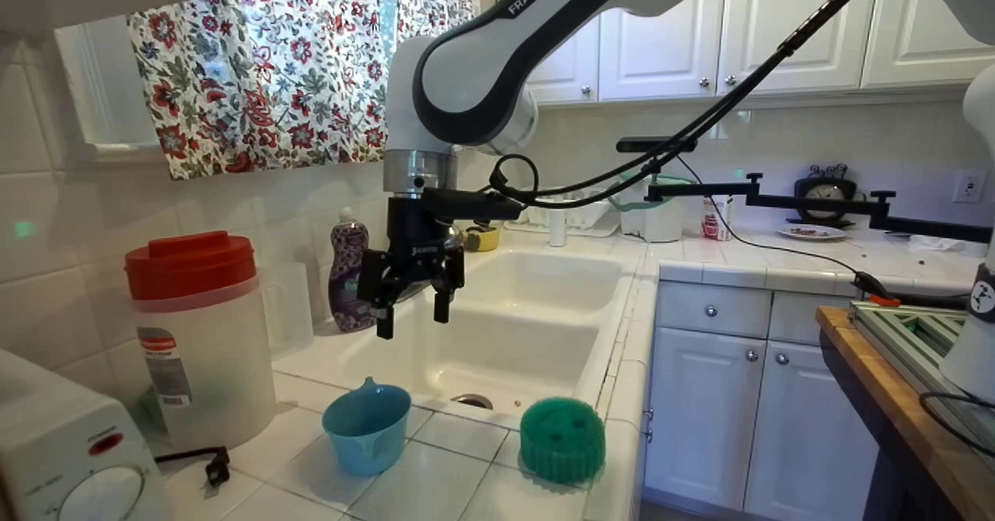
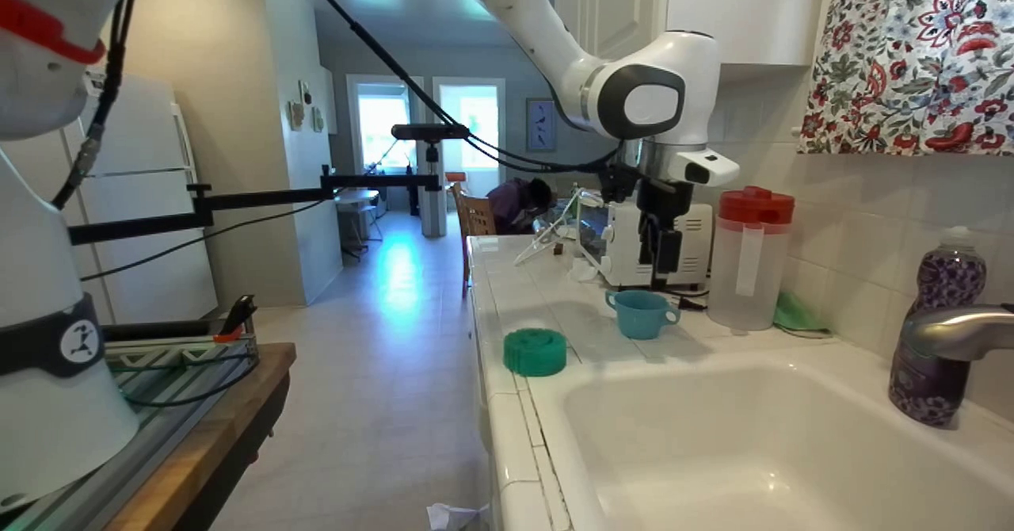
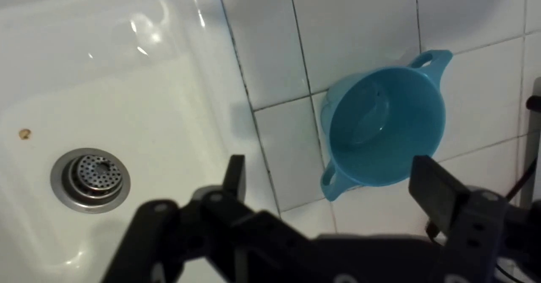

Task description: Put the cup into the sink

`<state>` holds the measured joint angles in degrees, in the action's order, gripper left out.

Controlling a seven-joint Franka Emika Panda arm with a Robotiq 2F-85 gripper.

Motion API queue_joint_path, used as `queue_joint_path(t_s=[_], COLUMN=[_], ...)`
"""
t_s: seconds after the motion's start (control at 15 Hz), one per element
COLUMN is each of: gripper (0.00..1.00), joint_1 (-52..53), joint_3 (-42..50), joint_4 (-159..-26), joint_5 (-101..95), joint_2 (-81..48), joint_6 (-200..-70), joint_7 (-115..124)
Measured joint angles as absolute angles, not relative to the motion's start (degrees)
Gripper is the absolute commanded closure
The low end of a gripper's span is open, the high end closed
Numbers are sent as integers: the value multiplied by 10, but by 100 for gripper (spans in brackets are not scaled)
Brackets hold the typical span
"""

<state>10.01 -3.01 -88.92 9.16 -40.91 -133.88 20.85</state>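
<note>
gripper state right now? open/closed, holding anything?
Gripper: open, holding nothing; the blue cup stands on the tiled counter.

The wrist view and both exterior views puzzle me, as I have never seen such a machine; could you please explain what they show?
The machine is a Franka robot arm ending in a black two-fingered gripper. Two pictures are taken from different places outside the robot; the third is taken from its wrist, looking down past the fingers. On the white tiled counter stand an upright light-blue two-handled cup, a green ribbed object whose use I cannot tell, and a red-lidded pitcher. The white double-basin sink is set into that counter, with a purple dish-soap bottle beside it. Nothing is held: the gripper hangs open, apart from the cup.
</note>
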Motion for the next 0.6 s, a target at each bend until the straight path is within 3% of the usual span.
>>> queue_joint_path(t_s=[0.6], gripper=[0], joint_1=[107], joint_3=[-24], joint_4=[-776], joint_5=[82], joint_2=[-500], joint_6=[-1267], joint_7=[209])
